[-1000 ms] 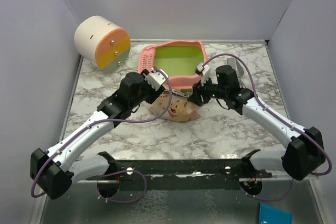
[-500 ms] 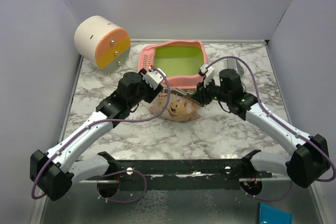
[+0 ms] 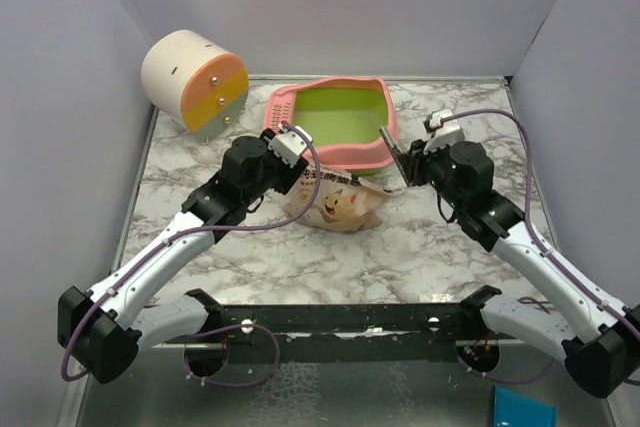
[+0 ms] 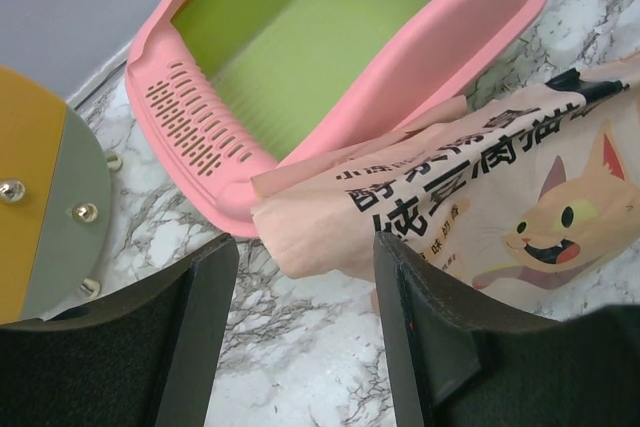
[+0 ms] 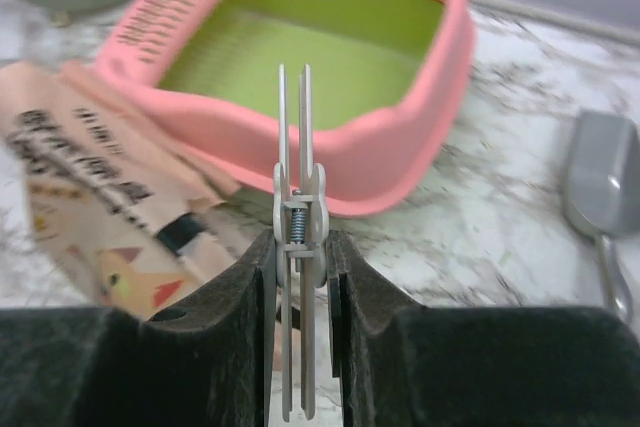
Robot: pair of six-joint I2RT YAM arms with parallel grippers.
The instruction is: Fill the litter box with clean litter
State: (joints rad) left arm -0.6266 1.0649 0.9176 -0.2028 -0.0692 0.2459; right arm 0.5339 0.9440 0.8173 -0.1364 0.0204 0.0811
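The litter box (image 3: 330, 155) is pink with a bare lime-green basin; it also shows in the left wrist view (image 4: 400, 77) and the right wrist view (image 5: 400, 162). No clean litter is in view. A beige cat-print pouch (image 3: 335, 207) lies in front of the box, its top corner leaning on the rim (image 4: 330, 197). My left gripper (image 3: 298, 175) is open, and its jaws (image 4: 305, 257) straddle bare table just below the pouch's top corner. My right gripper (image 3: 402, 165) is shut on a grey spring clip (image 5: 293, 147) and holds it upright by the box's near right corner.
A cream-and-orange cylinder (image 3: 195, 77) stands at the back left, close to the box's sieve end. A grey scoop (image 5: 600, 182) lies on the marble to the right of the box. Walls enclose the table on three sides.
My right gripper has moved right and back from the pouch, carrying the grey clip. The pouch's top still leans on the box's rim. The left gripper has barely moved.
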